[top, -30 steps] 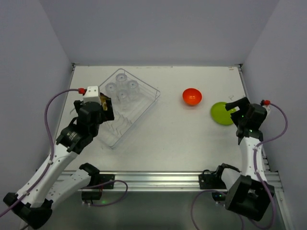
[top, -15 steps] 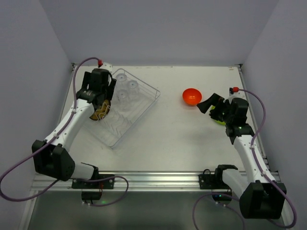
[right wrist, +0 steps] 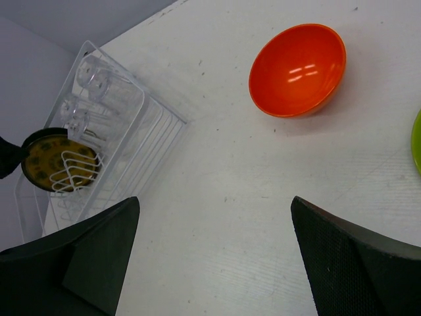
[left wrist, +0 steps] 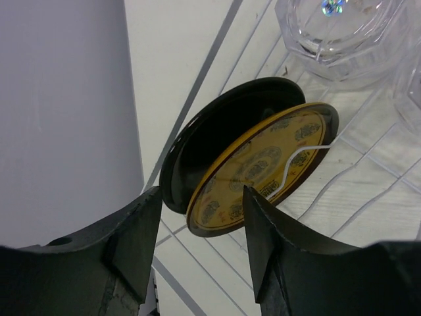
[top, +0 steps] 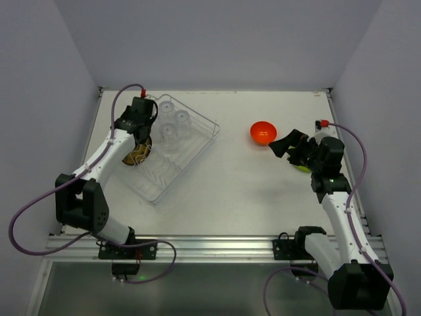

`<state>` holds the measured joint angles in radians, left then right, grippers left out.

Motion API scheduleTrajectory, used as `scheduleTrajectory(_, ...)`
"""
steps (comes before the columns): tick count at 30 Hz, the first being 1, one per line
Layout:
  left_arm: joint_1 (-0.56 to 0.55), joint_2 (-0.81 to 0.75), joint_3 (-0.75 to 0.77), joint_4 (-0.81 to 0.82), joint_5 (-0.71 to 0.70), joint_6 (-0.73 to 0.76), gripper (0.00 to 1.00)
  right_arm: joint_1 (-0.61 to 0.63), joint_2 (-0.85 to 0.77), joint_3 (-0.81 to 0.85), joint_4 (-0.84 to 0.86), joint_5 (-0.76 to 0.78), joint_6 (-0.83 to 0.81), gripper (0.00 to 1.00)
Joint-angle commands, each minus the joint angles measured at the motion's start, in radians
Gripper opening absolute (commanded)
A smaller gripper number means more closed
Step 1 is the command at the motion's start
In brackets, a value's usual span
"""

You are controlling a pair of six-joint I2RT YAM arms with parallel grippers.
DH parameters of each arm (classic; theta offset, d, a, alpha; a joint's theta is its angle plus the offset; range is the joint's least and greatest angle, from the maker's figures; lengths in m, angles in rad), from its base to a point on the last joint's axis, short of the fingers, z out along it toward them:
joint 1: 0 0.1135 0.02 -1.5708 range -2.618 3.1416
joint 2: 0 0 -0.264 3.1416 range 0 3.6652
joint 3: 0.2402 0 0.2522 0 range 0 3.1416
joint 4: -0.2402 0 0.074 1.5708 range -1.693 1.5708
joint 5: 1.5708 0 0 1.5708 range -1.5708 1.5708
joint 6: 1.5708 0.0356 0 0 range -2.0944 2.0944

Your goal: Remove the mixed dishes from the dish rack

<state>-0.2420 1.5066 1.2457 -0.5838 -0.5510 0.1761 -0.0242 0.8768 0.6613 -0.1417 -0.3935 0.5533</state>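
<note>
The dish rack (top: 177, 148) lies at the left of the table. Several clear tumblers (top: 174, 122) stand at its far end and also show in the left wrist view (left wrist: 335, 33). A black plate (left wrist: 217, 135) and a yellow patterned plate (left wrist: 263, 168) stand on edge in the tines at the rack's left side (top: 137, 153). My left gripper (top: 142, 135) is open just above them, touching neither (left wrist: 197, 243). The orange bowl (top: 263, 132) sits on the table right of the rack. My right gripper (top: 287, 146) is open and empty beside the bowl (right wrist: 297, 69), largely hiding a yellow-green plate (top: 302, 168).
The rack (right wrist: 131, 151) lies far left in the right wrist view. An edge of the yellow-green plate (right wrist: 417, 141) shows at its right border. Grey walls close in the table on the left, back and right. A metal rail (top: 210, 245) runs along the near edge.
My left arm has swung from the rack's near side to its far left end, gripper now over the upright plates. My right gripper has reached left over the yellow-green plate toward the bowl.
</note>
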Motion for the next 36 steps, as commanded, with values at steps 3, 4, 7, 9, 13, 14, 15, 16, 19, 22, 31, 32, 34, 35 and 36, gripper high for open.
scheduleTrajectory(3,0.029,0.079,0.015,-0.021,-0.036,0.014,0.54,0.003,-0.009,0.001,0.024,-0.016,-0.024,0.99)
scheduleTrajectory(4,0.03,0.079,0.014,-0.024,-0.04,0.013,0.52,0.004,-0.007,0.001,0.024,-0.021,-0.023,0.99)
scheduleTrajectory(7,0.033,0.07,-0.002,-0.014,-0.05,0.016,0.52,0.004,-0.004,0.003,0.025,-0.033,-0.023,0.99)
scheduleTrajectory(9,0.046,0.07,-0.008,-0.002,-0.047,0.019,0.51,0.004,-0.01,0.0,0.033,-0.039,-0.021,0.99)
scheduleTrajectory(13,0.053,0.102,0.007,-0.016,-0.032,0.02,0.47,0.003,-0.012,-0.005,0.036,-0.033,-0.021,0.99)
scheduleTrajectory(14,0.053,0.115,0.009,-0.02,-0.03,0.02,0.47,0.004,-0.009,-0.003,0.04,-0.038,-0.021,0.99)
scheduleTrajectory(15,0.053,0.122,0.011,-0.021,-0.03,0.023,0.48,0.004,-0.006,-0.003,0.039,-0.042,-0.021,0.99)
scheduleTrajectory(16,0.053,0.125,0.012,-0.022,-0.03,0.028,0.48,0.004,0.002,-0.002,0.04,-0.045,-0.021,0.99)
scheduleTrajectory(19,0.053,0.147,0.035,-0.039,-0.014,0.03,0.49,0.004,0.013,0.004,0.04,-0.061,-0.021,0.99)
scheduleTrajectory(22,0.053,0.152,0.05,-0.06,0.023,0.028,0.47,0.004,0.01,0.001,0.04,-0.062,-0.02,0.99)
scheduleTrajectory(31,0.053,0.112,0.043,-0.073,0.103,0.022,0.35,0.004,0.007,0.008,0.034,-0.087,-0.023,0.99)
scheduleTrajectory(32,0.053,0.106,0.044,-0.073,0.108,0.02,0.35,0.003,0.008,0.009,0.033,-0.088,-0.021,0.99)
scheduleTrajectory(34,0.053,0.087,0.043,-0.07,0.109,0.017,0.35,0.004,0.005,0.009,0.033,-0.09,-0.024,0.99)
scheduleTrajectory(35,0.053,0.081,0.043,-0.068,0.108,0.017,0.35,0.004,0.002,0.008,0.033,-0.09,-0.023,0.99)
scheduleTrajectory(36,0.053,0.073,0.041,-0.067,0.111,0.016,0.35,0.003,0.004,0.008,0.034,-0.09,-0.023,0.99)
